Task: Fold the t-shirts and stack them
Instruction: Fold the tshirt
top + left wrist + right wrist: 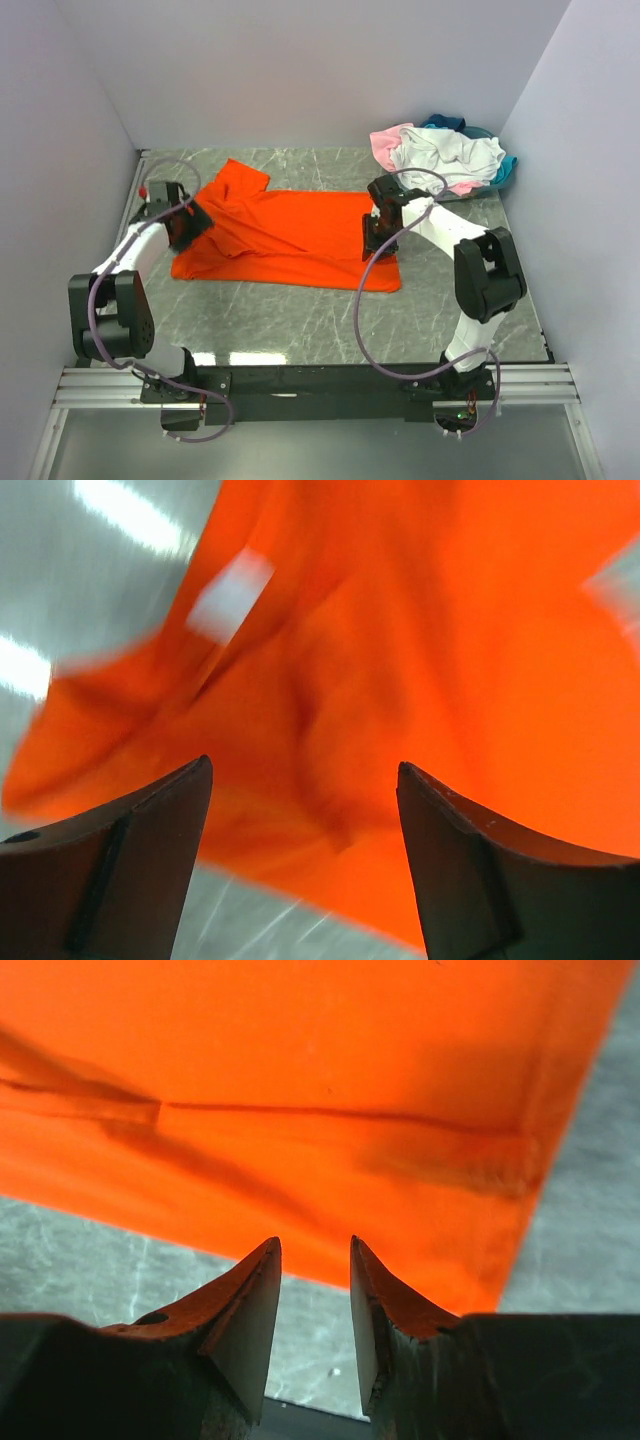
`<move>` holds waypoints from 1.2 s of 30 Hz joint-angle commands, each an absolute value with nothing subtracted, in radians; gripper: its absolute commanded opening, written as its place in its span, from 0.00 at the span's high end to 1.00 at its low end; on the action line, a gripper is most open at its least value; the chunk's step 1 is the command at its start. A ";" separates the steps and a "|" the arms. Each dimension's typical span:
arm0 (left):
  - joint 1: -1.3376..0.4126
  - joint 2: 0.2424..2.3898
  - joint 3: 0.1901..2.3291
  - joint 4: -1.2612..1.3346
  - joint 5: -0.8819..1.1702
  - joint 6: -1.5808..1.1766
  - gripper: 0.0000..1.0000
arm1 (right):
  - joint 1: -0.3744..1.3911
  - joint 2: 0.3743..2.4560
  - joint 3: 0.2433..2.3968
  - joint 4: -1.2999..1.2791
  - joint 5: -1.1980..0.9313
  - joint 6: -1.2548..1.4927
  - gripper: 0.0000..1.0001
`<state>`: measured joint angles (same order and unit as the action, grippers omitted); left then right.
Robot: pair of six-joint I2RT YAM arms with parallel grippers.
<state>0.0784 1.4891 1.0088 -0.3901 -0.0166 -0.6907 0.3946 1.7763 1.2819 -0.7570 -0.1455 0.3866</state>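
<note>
The bright orange t-shirt (290, 235) lies flat across the middle of the table, folded into a long band with one sleeve pointing to the back left. My left gripper (195, 225) hovers over its left end. In the left wrist view the left gripper (305, 765) is wide open above rumpled orange cloth (420, 660), holding nothing. My right gripper (375, 240) is over the shirt's right end. The right wrist view shows the right gripper (315, 1242) open by a narrow gap, empty, just off the hem edge (300, 1060).
A loose pile of t-shirts sits at the back right corner: white (445, 150) on top, pale pink (385, 140) and teal blue (450, 122) under it. Grey marble table (300, 320) shows in front of the orange shirt. Plain walls close in the left, back and right.
</note>
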 commanded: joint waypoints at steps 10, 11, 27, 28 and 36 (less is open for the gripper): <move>0.213 1.483 0.804 -0.315 0.064 -0.790 0.19 | 0.399 1.870 1.193 -0.675 -0.179 0.373 0.59; 0.218 1.492 0.795 -0.305 0.058 -0.793 0.19 | 0.397 1.874 1.186 -0.676 -0.179 0.374 0.60; 0.318 1.480 0.735 -0.276 -0.032 -0.822 0.17 | 0.459 1.849 1.049 -0.721 -0.170 0.403 0.60; 0.321 1.459 0.727 -0.275 -0.038 -0.834 0.16 | 0.465 1.838 1.043 -0.721 -0.172 0.405 0.60; 0.325 1.356 0.635 -0.271 -0.095 -0.933 0.15 | 0.503 1.818 1.028 -0.752 -0.178 0.414 0.60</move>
<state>0.3176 1.3914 0.6678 -0.2451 -0.0200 -0.8890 0.4774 1.7847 1.0885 -0.6724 -0.2092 0.4110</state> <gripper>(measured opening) 0.853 0.400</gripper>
